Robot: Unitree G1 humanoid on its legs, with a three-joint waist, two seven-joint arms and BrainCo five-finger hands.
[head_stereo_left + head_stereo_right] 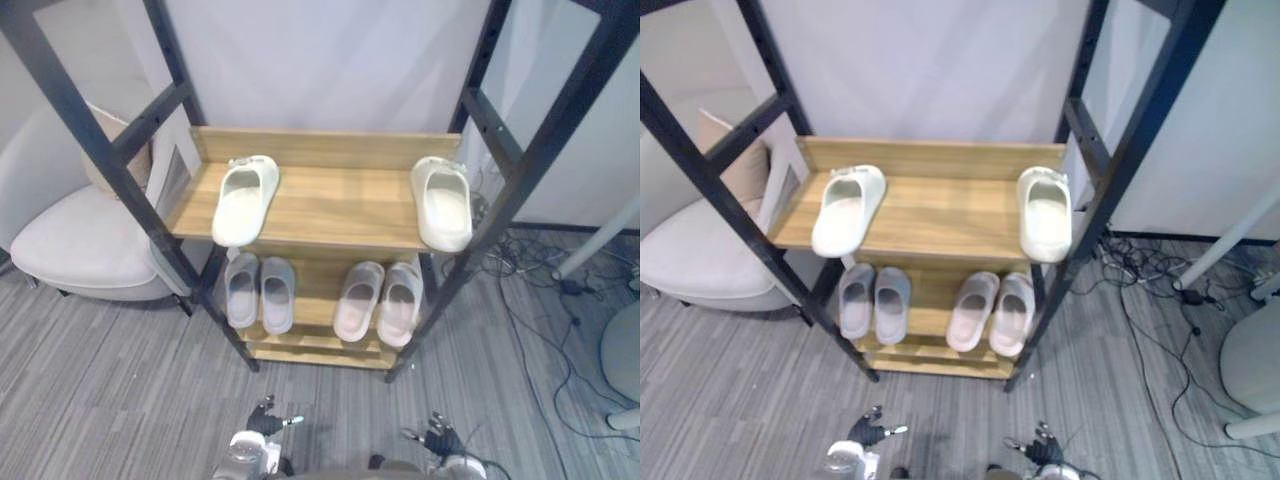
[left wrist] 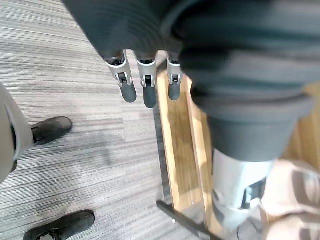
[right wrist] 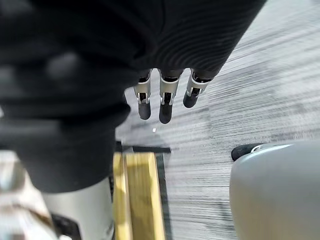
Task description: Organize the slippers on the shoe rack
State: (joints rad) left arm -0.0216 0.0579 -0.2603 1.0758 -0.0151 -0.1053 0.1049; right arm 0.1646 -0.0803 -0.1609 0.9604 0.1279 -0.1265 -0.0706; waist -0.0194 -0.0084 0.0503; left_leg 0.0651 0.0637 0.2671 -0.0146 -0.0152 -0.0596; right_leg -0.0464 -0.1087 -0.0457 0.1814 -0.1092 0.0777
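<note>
Left hand [image 1: 265, 420], right hand [image 1: 438, 438]: both low, uncurled

I read the shoe rack's shelves [image 1: 330, 205] as pale wood with a visible grain, matt rather than varnished, held in a frame [image 1: 90, 140] of black metal with a dull finish. The left white slipper [image 1: 246, 200] and right white slipper [image 1: 443, 203] look like smooth moulded foam or soft plastic, with no shine. The grey pair [image 1: 259, 290] and pinkish pair [image 1: 380, 300] look the same. The floor [image 1: 110, 380] is grey carpet, ribbed and rough. The armchair [image 1: 80, 245] is pale cloth. My left hand [image 2: 148, 90] and right hand [image 3: 165, 107] wear dark ribbed covers, matt, over silver fingers with a slight gloss.
</note>
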